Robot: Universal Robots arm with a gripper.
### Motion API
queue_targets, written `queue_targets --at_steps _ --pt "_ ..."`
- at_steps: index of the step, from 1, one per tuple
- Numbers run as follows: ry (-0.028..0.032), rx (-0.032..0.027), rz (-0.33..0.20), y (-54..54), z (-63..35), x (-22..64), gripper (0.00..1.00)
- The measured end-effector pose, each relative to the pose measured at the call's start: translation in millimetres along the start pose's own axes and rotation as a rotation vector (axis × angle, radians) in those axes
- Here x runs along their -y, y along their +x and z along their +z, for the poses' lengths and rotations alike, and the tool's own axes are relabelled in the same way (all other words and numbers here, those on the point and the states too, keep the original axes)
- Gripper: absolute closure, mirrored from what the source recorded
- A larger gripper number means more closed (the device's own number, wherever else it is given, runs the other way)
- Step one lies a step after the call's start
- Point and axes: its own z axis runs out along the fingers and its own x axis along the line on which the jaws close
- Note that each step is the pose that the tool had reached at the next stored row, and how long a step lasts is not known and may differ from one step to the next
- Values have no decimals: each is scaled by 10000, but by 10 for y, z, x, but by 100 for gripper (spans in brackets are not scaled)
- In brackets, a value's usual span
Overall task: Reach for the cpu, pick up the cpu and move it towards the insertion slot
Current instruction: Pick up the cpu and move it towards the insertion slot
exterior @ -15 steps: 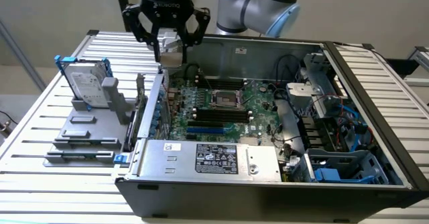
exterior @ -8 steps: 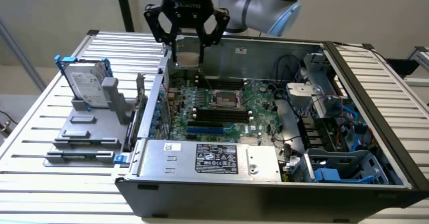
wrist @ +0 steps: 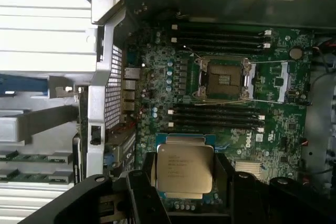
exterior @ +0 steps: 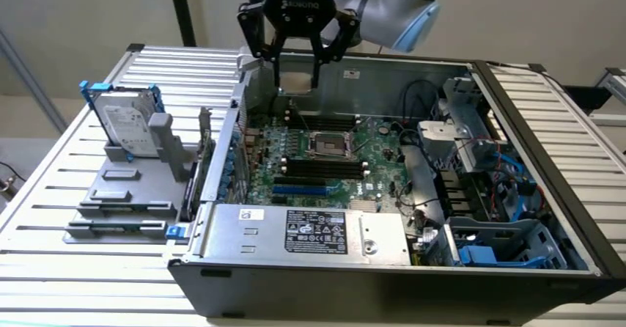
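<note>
cpu [wrist: 185, 169] in hand [wrist: 184, 174], Dell-marked motherboard [wrist: 247, 139], "ROBOTIQ" lettering

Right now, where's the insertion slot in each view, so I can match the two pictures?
Exterior view: the insertion slot sits mid-motherboard, below the hand, which holds the cpu.
Wrist view: the slot lies between two banks of black memory slots, beyond the cpu.
Shared landmark: the memory slots flanking it.
</note>
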Motion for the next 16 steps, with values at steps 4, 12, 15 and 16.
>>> queue_targets --at_steps 4,12,15,16 --pt "14 -1 1 -103 1 -84 46" --pt "90 -5 1 -259 13 -276 46" --pt "102 -6 1 -318 18 -340 46" --pt "104 -6 1 -337 19 -360 46"
